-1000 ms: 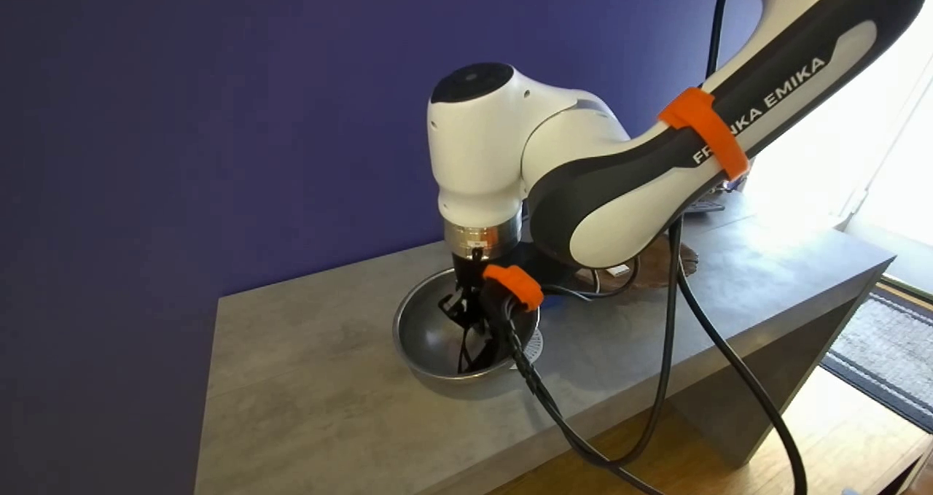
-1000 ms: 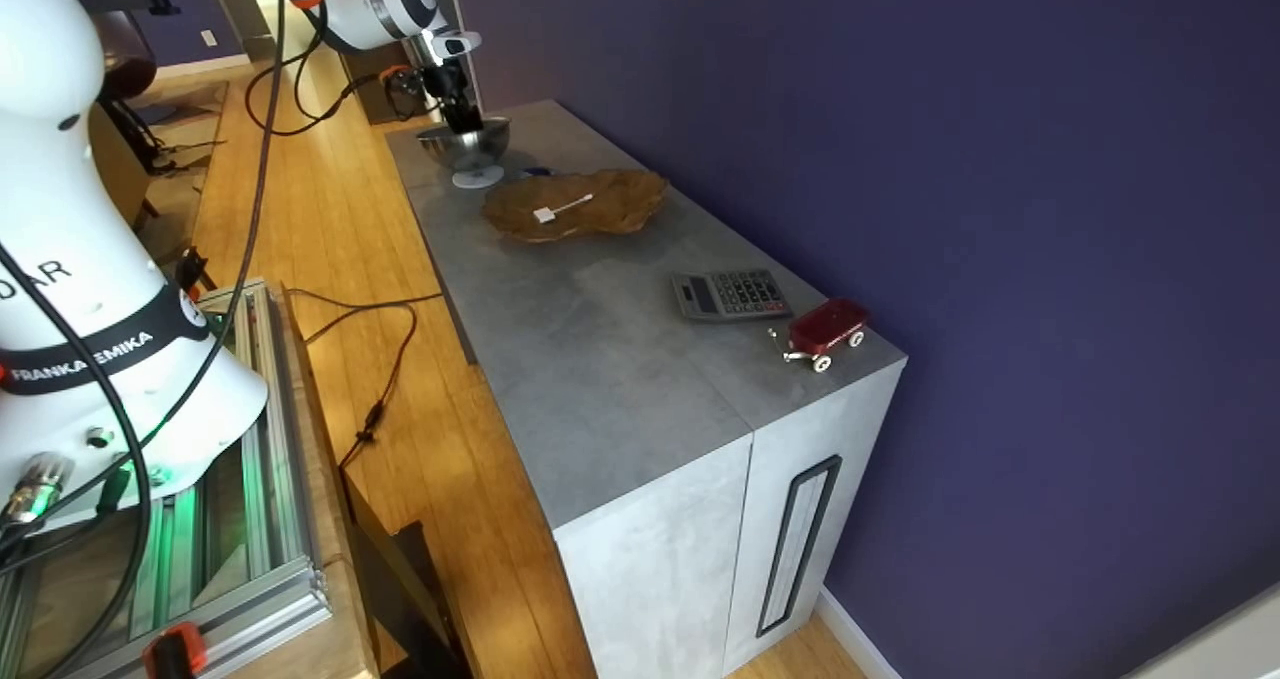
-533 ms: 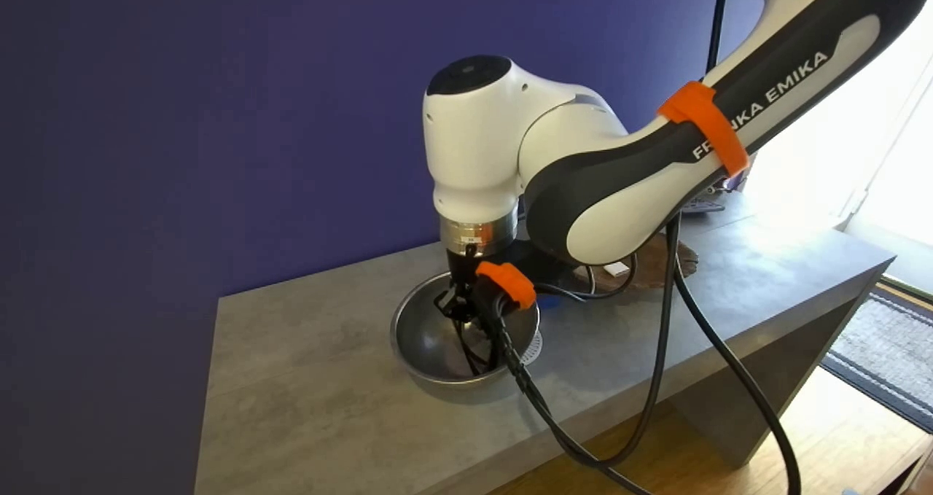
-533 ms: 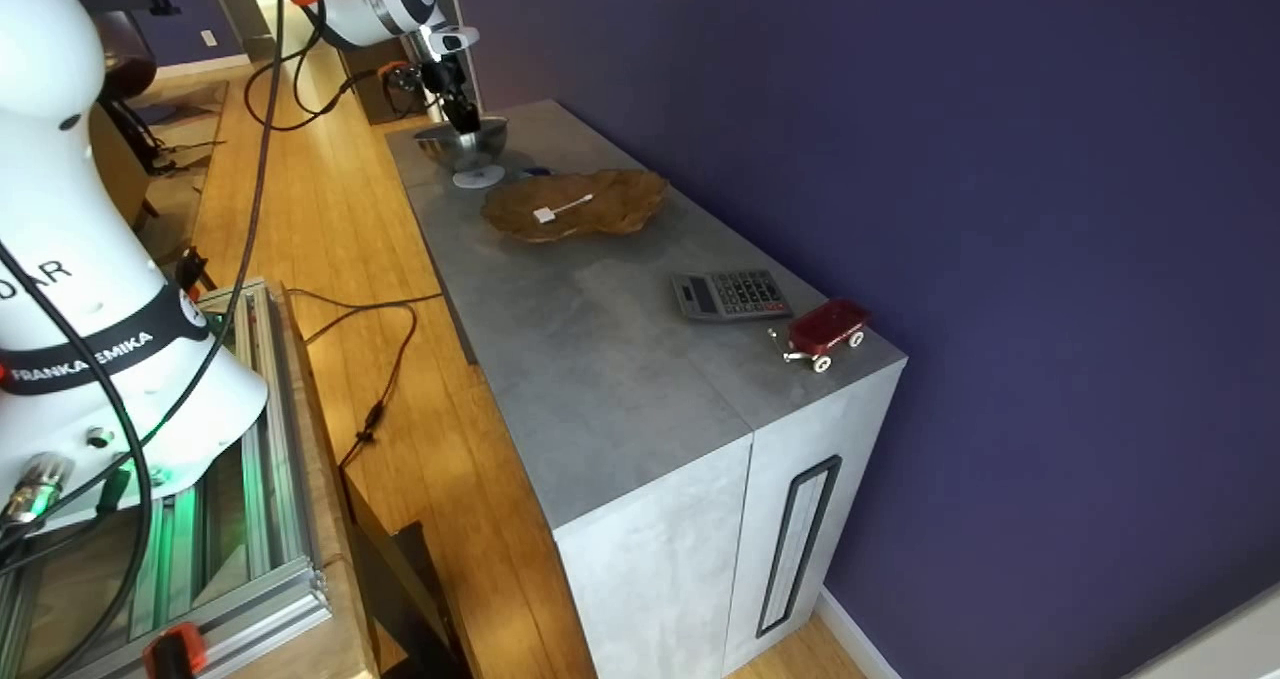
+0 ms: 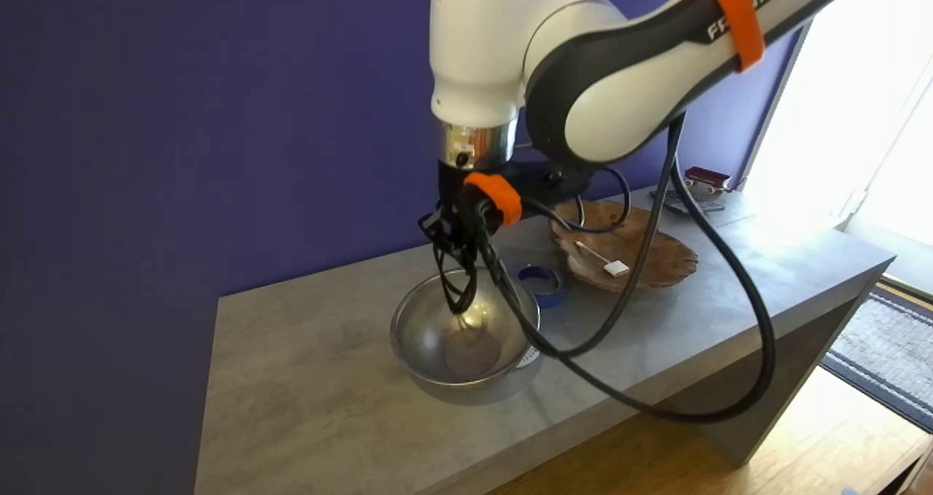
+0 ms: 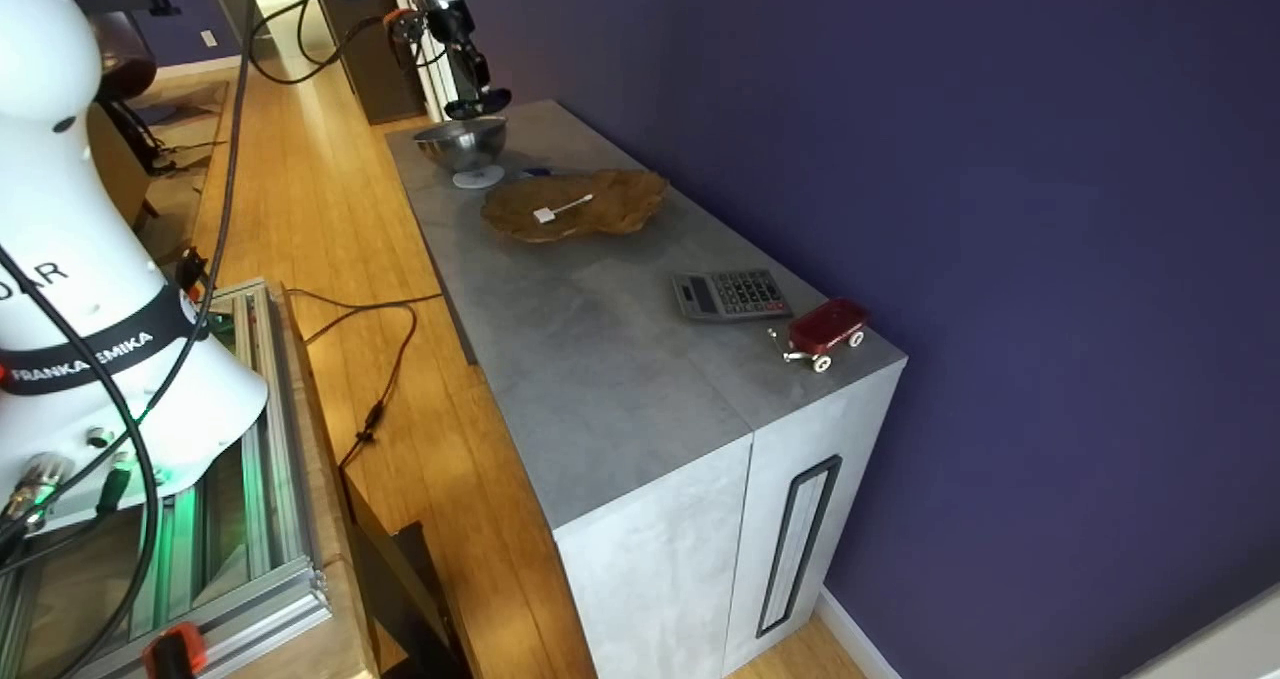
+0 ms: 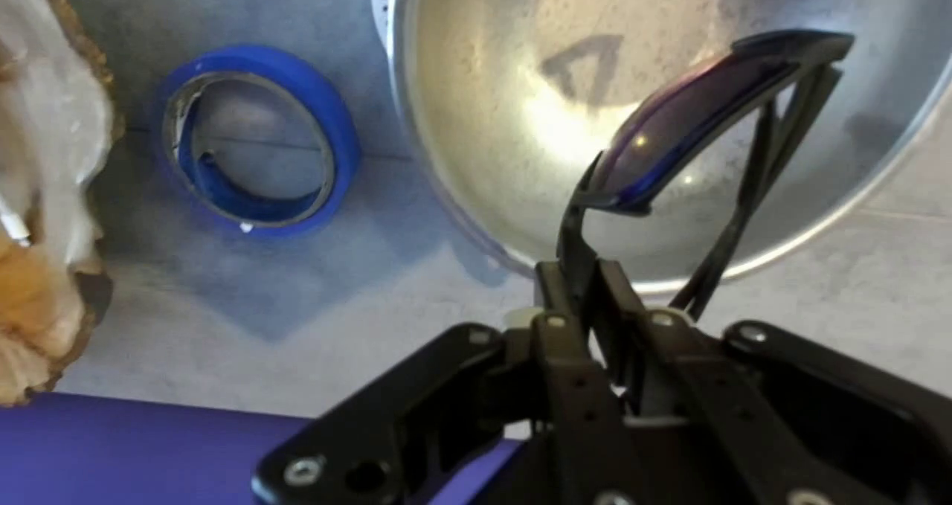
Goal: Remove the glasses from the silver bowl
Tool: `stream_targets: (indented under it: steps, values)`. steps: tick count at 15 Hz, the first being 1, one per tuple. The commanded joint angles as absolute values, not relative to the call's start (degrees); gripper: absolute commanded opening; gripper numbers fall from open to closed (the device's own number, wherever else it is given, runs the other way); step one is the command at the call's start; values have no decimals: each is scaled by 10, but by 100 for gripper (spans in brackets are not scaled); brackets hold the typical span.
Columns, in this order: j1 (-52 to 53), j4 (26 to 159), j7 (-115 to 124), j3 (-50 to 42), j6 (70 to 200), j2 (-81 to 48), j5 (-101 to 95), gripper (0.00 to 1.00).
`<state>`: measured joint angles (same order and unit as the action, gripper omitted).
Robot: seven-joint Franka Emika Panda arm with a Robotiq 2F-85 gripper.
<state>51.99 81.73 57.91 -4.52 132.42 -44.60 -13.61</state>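
Note:
The silver bowl (image 5: 421, 334) stands on the grey counter and shows in an exterior view (image 6: 460, 146) and in the wrist view (image 7: 476, 66). My gripper (image 7: 584, 274) is shut on the dark glasses (image 7: 666, 137), holding them by one end of the frame. The glasses hang from the fingertips, with lens and folded arms showing against the bowl in the wrist view. In an exterior view the glasses (image 5: 461, 307) hang below the gripper (image 5: 453, 246), over the bowl's far part. In an exterior view they (image 6: 482, 105) appear just above the bowl's rim.
A blue tape roll (image 7: 341, 137) lies beside the bowl. A brown wooden dish (image 5: 656, 258) holds a white adapter (image 5: 616, 267). A calculator (image 6: 730, 294) and red toy wagon (image 6: 828, 327) stand farther along. A purple wall (image 5: 291, 152) runs behind the counter. Cables hang from the arm.
The arm has risen clearly in the last half second. The glasses have come up with the gripper from inside the bowl. The bowl has stayed in place.

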Motion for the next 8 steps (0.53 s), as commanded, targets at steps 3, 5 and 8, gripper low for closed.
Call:
stream_targets:
  steps: [3, 5, 8]
  values:
    - [472, 980, 541, -27, 1286, -274, -144, 3]
    - [449, 1033, 525, -10, 1278, -232, -138, 3]
    - [416, 1119, 560, 8, 1276, -172, -127, 3]
